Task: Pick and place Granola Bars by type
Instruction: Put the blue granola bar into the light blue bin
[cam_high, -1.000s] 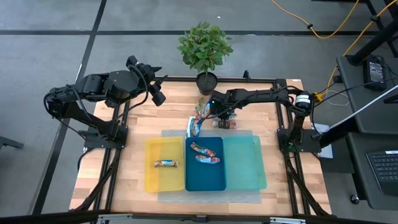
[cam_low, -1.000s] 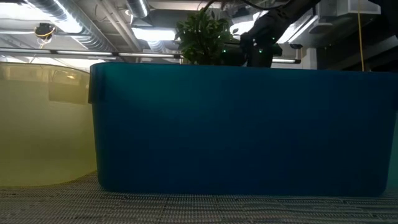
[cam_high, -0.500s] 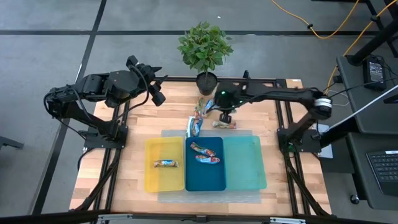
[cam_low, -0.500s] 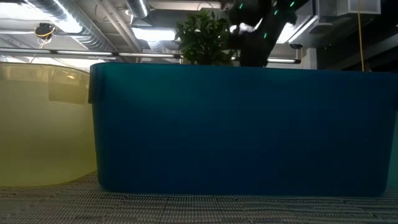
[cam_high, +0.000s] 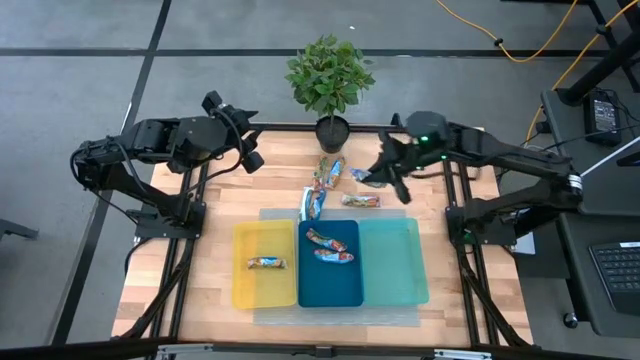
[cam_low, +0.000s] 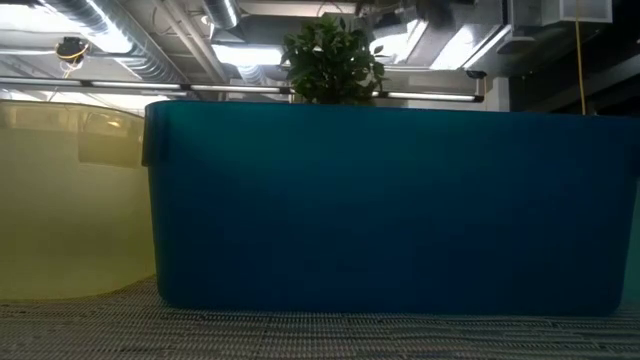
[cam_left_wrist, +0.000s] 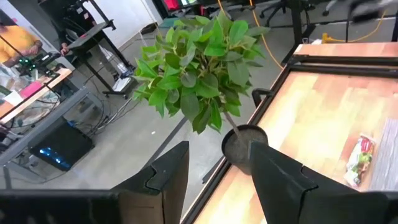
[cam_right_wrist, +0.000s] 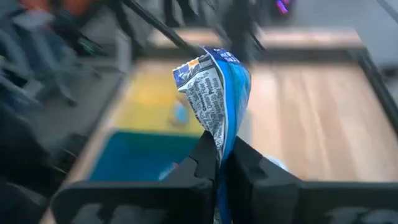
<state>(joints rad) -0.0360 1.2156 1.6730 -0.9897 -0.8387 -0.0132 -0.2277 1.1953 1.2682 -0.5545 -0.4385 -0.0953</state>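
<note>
My right gripper (cam_high: 380, 174) is shut on a blue and silver granola bar (cam_right_wrist: 217, 93) above the table's far right part. The bar shows as a small blue patch (cam_high: 361, 176) in the high view. A bar (cam_high: 329, 170), a blue bar (cam_high: 314, 202) and an orange-brown bar (cam_high: 362, 201) lie flat on the wood behind the trays. Two bars (cam_high: 328, 246) lie in the dark blue tray (cam_high: 345, 290). One bar (cam_high: 266, 263) lies in the yellow tray (cam_high: 250, 290). My left gripper (cam_high: 249, 142) is open and empty, held high at the far left. My right gripper pinches one end of the blue bar (cam_right_wrist: 219, 144) between its two fingers (cam_right_wrist: 200, 158). The rest of the wrapper sticks out past the fingertips. The bar is lifted clear of the table.
A teal tray (cam_high: 393, 262) stands to the right of the dark blue one, all three side by side on a clear mat. A potted plant (cam_high: 330, 80) stands at the table's far edge, also in the left wrist view (cam_left_wrist: 199, 68). The low view shows tray walls with the plant above them.
My right gripper has risen from the bars behind the trays and gone toward the table's right edge, taking the blue bar up clear of the wood. It has left the low view upward. The other bars have stayed where they were.
</note>
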